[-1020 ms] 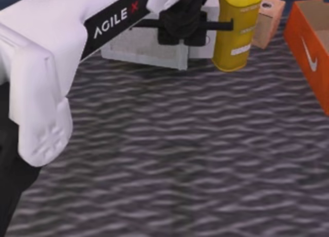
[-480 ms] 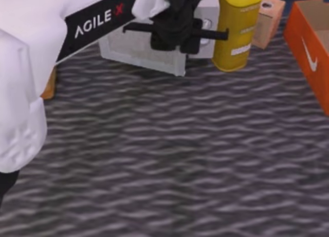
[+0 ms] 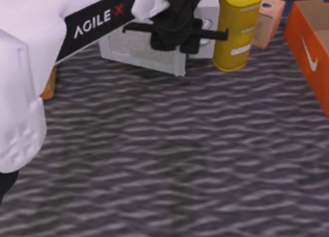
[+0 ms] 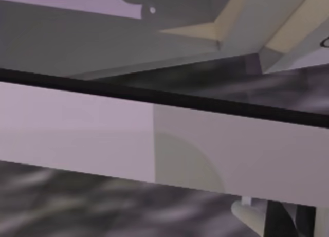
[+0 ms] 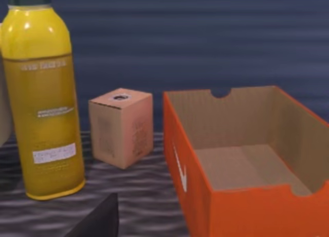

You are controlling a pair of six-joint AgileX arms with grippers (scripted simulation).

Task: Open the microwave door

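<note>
The white-grey microwave (image 3: 208, 13) stands at the table's back centre, two silver knobs (image 3: 207, 24) showing on its front. The microwave door (image 3: 139, 49), with its speckled grey window, stands ajar, its free corner swung out toward the table's front. My left arm reaches in from the upper left, and my left gripper (image 3: 177, 34) is at the door's free edge, shut on it. In the left wrist view the door's pale edge (image 4: 103, 129) crosses right in front of the camera. My right gripper (image 5: 97, 221) is out of the top view, parked at the right.
A tall yellow bottle (image 3: 236, 31) stands right beside the microwave's knob side. Behind it is a small cardboard box (image 3: 268, 18), and an open orange shoe box (image 3: 311, 47) lies at the far right. An orange-brown object (image 3: 49, 85) peeks out under my left arm.
My left arm drew back to the left over the first half second, and the door's free corner came slightly forward with it. Nothing has moved since.
</note>
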